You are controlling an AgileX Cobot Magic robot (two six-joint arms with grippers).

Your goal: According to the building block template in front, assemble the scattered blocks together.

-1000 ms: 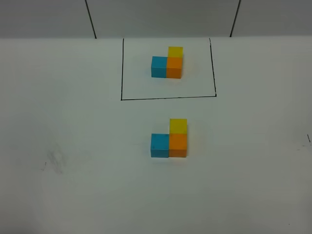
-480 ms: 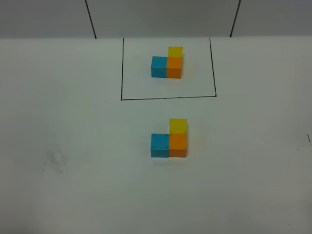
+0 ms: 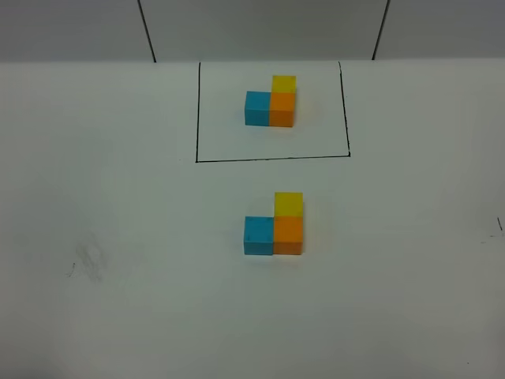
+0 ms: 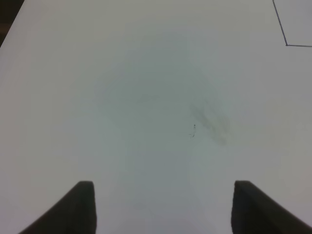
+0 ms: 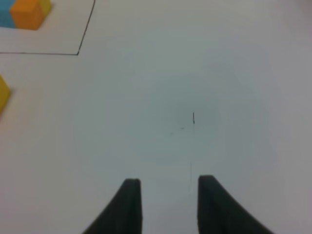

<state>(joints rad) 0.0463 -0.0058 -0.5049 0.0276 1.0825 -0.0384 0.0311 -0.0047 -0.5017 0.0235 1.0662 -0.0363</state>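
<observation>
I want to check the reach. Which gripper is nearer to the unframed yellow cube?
Right, probably. The right gripper has the yellow cube at the edge of its wrist view; the left gripper sees only table and a frame corner.

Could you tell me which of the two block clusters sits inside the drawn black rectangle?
The far cluster; the near cluster lies on bare table outside the black rectangle.

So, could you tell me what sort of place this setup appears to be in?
Most likely a lab test bench for robot manipulation: a plain white tabletop, a hand-drawn black frame around a block template, and a matching set of toy blocks below it. Nothing domestic is in view.
</observation>
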